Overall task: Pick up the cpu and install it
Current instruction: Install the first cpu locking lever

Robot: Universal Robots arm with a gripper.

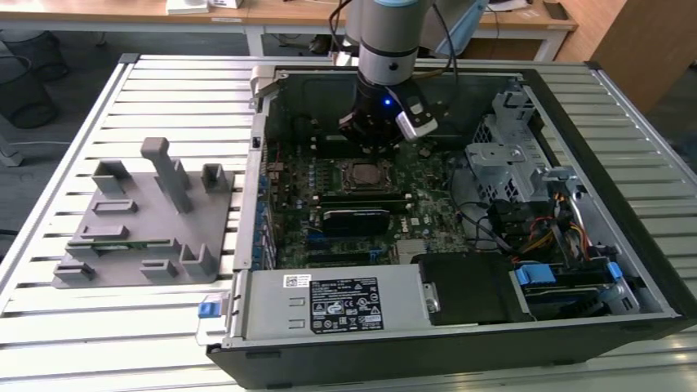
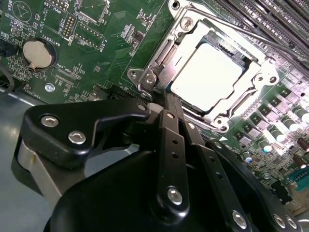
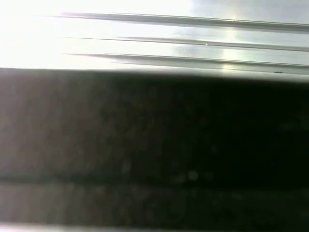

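One cpu (image 2: 206, 77) seated in the motherboard (image 2: 101, 43) socket, your gripper (image 2: 161, 99) fingers pinched together just beside it holding nothing, one open computer case (image 1: 610, 269), one grey fixture (image 1: 147, 220) on the exterior view's left, slatted metal table (image 1: 109, 343), wooden desks beyond.

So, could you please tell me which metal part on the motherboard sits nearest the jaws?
The cpu, pale square in its socket frame beside the jaws; the round coin battery lies farther off.
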